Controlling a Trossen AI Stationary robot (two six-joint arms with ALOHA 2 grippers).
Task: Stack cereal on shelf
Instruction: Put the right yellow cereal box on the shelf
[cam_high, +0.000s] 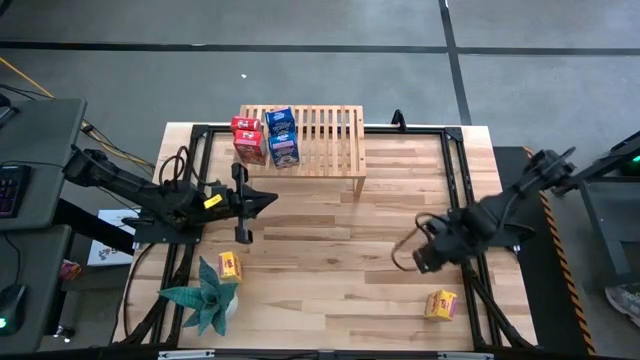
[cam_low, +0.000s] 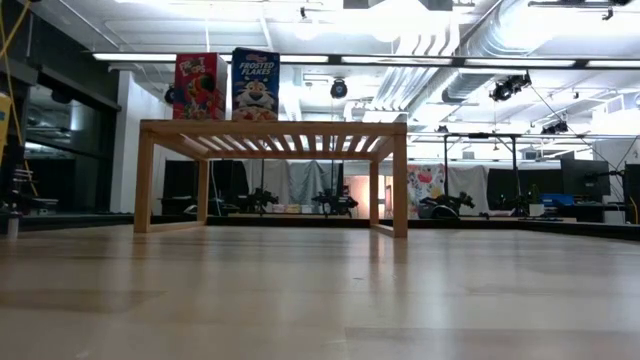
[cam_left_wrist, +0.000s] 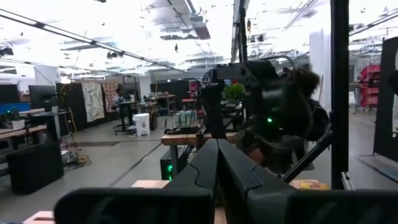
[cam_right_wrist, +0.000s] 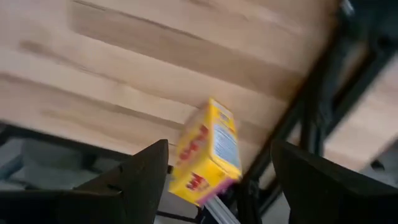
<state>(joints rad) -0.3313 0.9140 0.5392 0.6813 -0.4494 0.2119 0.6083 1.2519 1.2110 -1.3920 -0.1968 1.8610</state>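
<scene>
Because the worktop (cam_high: 330, 260) is wide, your shelf (cam_high: 318, 140) sits at its far edge, and four cereal boxes — two red (cam_high: 247, 140), two blue (cam_high: 282, 137) — already crowd the shelf's left end, which leaves the slats beside them free for the rest. Your right gripper (cam_high: 408, 255) hangs with fingers apart above the near right of the worktop, aimed at the yellow box (cam_high: 441, 304) lying close by, likely your next pick. Your left gripper (cam_high: 268, 199) waits with fingers together, empty, not far from the second yellow box (cam_high: 230, 265) beside the plant (cam_high: 205, 297).
</scene>
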